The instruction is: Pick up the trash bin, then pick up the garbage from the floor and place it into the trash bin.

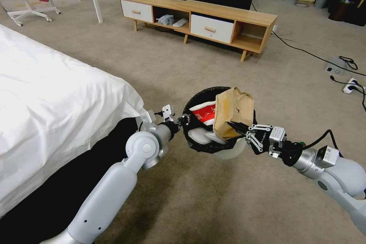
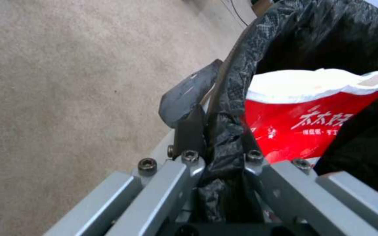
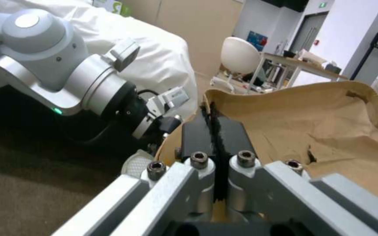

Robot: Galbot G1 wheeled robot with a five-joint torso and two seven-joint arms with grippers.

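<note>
Your left gripper has its jaws clamped on the bin rim and black liner, holding the bin above the carpet. Your right gripper has its jaws pinched together on the paper bag, which it holds over the bin, above the red cup.

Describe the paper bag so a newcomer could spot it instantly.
Beside the white bed, the left gripper holds up a trash bin. The brown paper bag is held above its rim, pinched by the right gripper; the red-and-white cup lies inside.
</note>
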